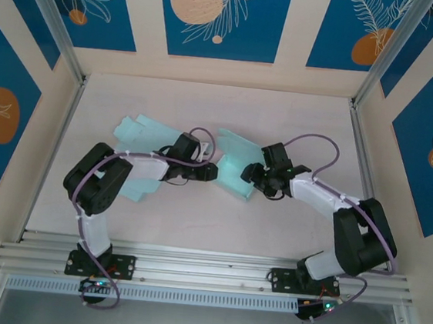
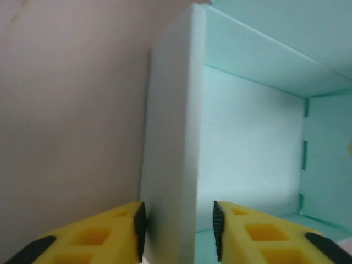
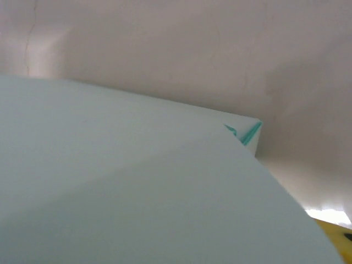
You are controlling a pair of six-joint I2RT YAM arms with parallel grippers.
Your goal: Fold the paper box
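On table (image 1: 195, 222), paper box (image 1: 235, 164), long axis left-right

This is a robot lab cell, not a home or shop. 2 black-and-white arms, the left arm (image 1: 102, 181) and the right arm (image 1: 356, 231), are bolted to an aluminium rail (image 1: 205, 273) along the near edge of a pale desk (image 1: 195, 222). Purple cables (image 1: 315, 141) loop in the open along both arms. Slanted aluminium posts (image 1: 52, 17) frame the desk's corners, and cream walls close it in on 3 sides. The walls carry printed blue panels (image 1: 220, 15) with white leaf drawings and orange discs, like a staged backdrop. On the desk lie a teal paper box (image 1: 235, 168) and flat teal sheets (image 1: 138, 132).
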